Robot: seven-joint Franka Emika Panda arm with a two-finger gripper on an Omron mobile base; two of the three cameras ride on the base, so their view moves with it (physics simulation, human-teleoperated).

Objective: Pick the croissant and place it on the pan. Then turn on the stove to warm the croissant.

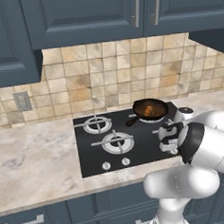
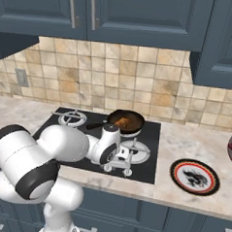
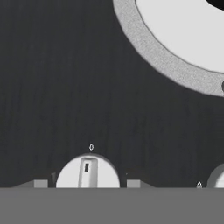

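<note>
The croissant (image 1: 150, 111) (image 2: 123, 122) lies as a golden lump inside the dark pan (image 1: 157, 103) (image 2: 137, 120) on the back right burner of the black stove (image 1: 91, 156) (image 2: 146, 175). My gripper (image 1: 169, 144) (image 2: 119, 163) hangs low over the stove's front right edge, well in front of the pan. In the hand view the gripper (image 3: 86, 183) straddles a round silver knob (image 3: 87, 171), with a fingertip (image 3: 40, 183) close on each side of it. It looks open around this knob. The knob's slot points up at a small mark.
A second knob (image 3: 217, 177) sits just to the right in the hand view, and a grey burner ring (image 3: 153, 57) lies beyond. A red-rimmed plate (image 2: 194, 176) rests on the counter right of the stove. Two more knobs (image 1: 115, 163) are at the stove's front left.
</note>
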